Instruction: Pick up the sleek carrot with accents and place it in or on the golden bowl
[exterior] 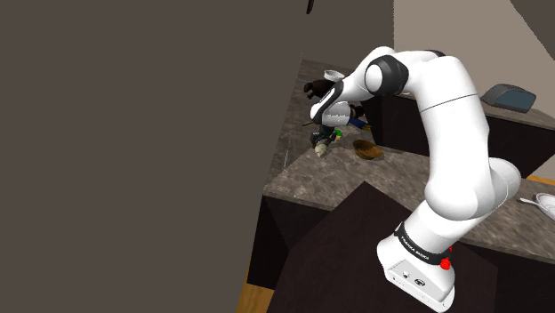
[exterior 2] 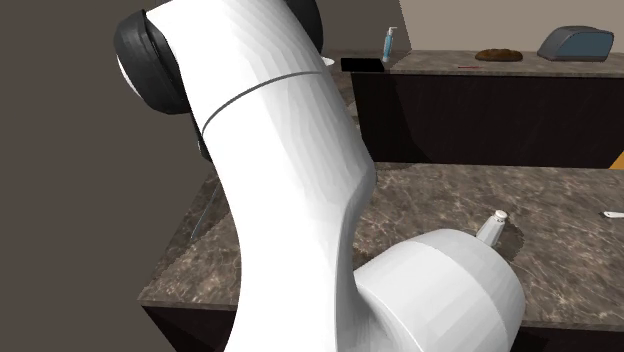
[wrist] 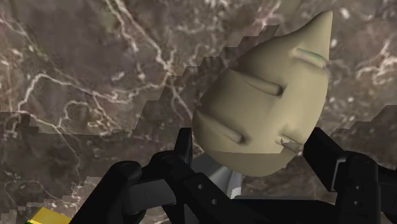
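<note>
Two fingers hold the carrot; the bowl comes next

Two black fingers (wrist: pixel 184 147) of the gripper (wrist: pixel 253 141) are clamped on the fat end of the carrot (wrist: pixel 261 95), one on each side. The carrot is pale and sandy, with small ridges on its skin. Its thin tip points away from the hand. Under it lies the dark stone counter (wrist: pixel 95 76) with white veins. In the shoulder view the carrot hangs just below the gripper, low over the counter. It may be touching the stone or a little off it; the view is too dim to say.

So the grab looks done, and the step in hand is the lift. A bit farther on, toward the shoulder view's right, the brown-gold bowl (exterior: pixel 367 149) sits near the carrot on the same counter.

Next, I think the arm needs to rise until the tip can clear the bowl's rim. Then it should go sideways, stop over the bowl's middle, and only then let the fingers part. The grip must be tight on the way, since the carrot looks smooth and could slip.
</note>
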Controlling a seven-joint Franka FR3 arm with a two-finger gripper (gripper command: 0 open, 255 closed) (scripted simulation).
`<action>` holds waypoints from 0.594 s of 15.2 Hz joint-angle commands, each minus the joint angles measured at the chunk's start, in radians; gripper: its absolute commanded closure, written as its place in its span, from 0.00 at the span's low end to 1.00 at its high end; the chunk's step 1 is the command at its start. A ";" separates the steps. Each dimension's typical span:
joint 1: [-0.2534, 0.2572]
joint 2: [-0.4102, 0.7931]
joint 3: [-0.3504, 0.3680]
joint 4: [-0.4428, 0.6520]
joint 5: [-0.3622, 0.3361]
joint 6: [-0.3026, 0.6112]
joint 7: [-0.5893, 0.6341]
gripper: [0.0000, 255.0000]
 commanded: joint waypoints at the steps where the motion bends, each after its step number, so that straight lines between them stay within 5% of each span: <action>1: 0.003 -0.012 -0.004 -0.006 -0.002 -0.006 0.001 1.00; 9: 0.026 -0.102 -0.033 -0.042 -0.024 -0.062 0.013 1.00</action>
